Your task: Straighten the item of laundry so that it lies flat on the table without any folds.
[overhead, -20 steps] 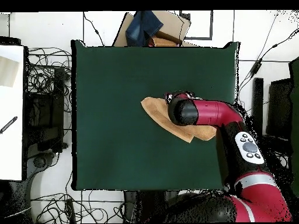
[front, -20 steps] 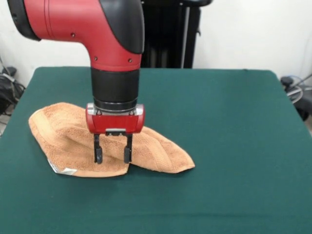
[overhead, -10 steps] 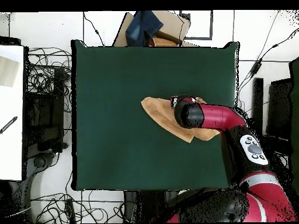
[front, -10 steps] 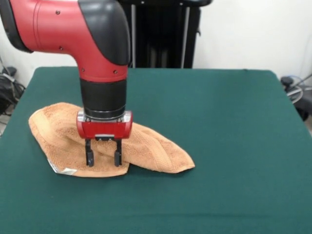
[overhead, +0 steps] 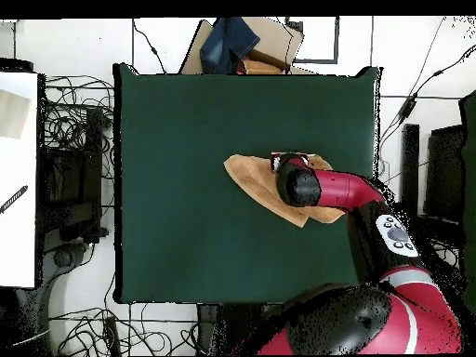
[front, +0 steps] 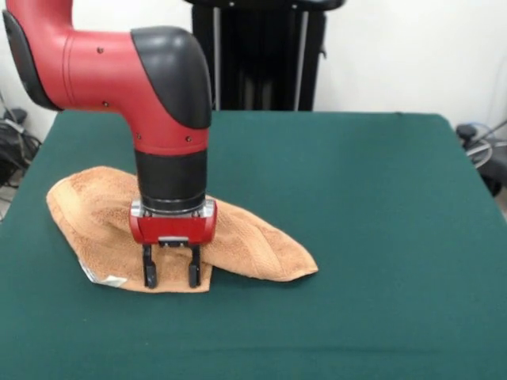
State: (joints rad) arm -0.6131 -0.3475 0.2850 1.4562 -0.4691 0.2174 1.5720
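I see the gripper has dropped lower than half a second ago, its two fingers spread apart with nothing between them and their tips now down at the near edge of the towel. The towel lies unmoved, still folded over itself, on the left part of the table in the front view.

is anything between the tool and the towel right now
Nothing visible. The tool hangs open right over the towel, its tips at the folded edge nearest the front camera. Only bare table surrounds the towel, so there is room to spread it flat.
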